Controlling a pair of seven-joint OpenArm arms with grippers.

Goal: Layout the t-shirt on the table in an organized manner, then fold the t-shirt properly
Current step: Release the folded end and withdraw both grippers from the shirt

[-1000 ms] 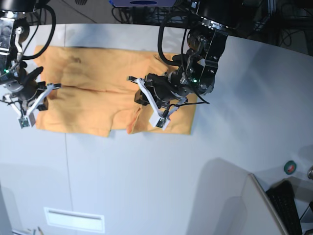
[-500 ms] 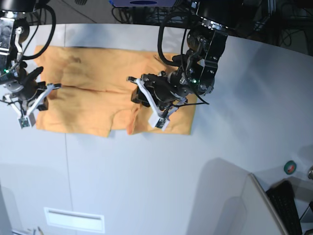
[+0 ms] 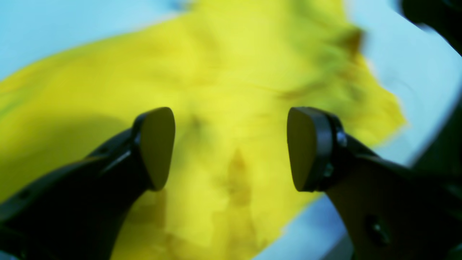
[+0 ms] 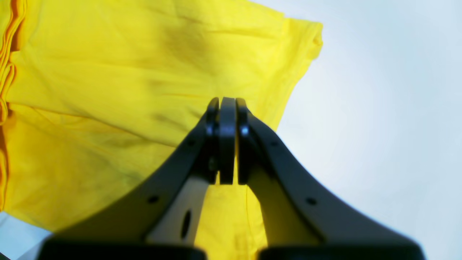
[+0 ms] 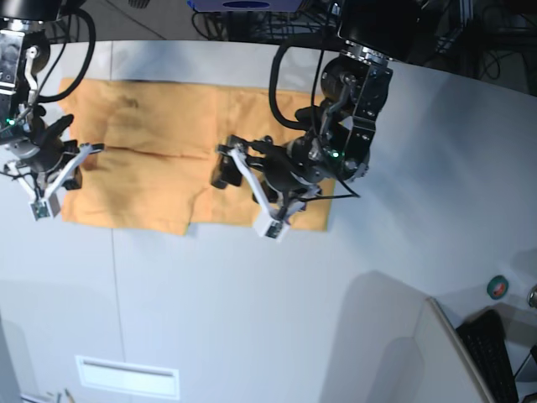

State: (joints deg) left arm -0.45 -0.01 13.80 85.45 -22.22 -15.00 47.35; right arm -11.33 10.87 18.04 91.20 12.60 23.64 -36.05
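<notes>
Light orange cotton lay along the far edge of the pale desk [image 5: 252,302] — the t-shirt [image 5: 159,159], spread flat as a broad strip whose long axis ran from the far left corner toward the middle of that edge. At its left end the right claw [image 5: 52,176] sat over the cloth's short edge with its jaws pressed together; the right wrist view showed nothing pinched between them, only the shirt's hem and a sleeve corner lying below and ahead. That arm reached down from the far left corner, wrist bent toward the near edge.

Toward the middle, the left claw [image 5: 249,186] hovered over the shirt, short of its right end, jaws spread wide with nothing between them — in the left wrist view, blurred fabric filled the gap beneath the two pads [image 3: 155,144]. Its arm dropped from the far edge, elbow folded, wrist turned leftward along the shirt's length.

By my reading, only the right arm had an end of the strip directly below, though a fold would likely call for gripping both short edges.
</notes>
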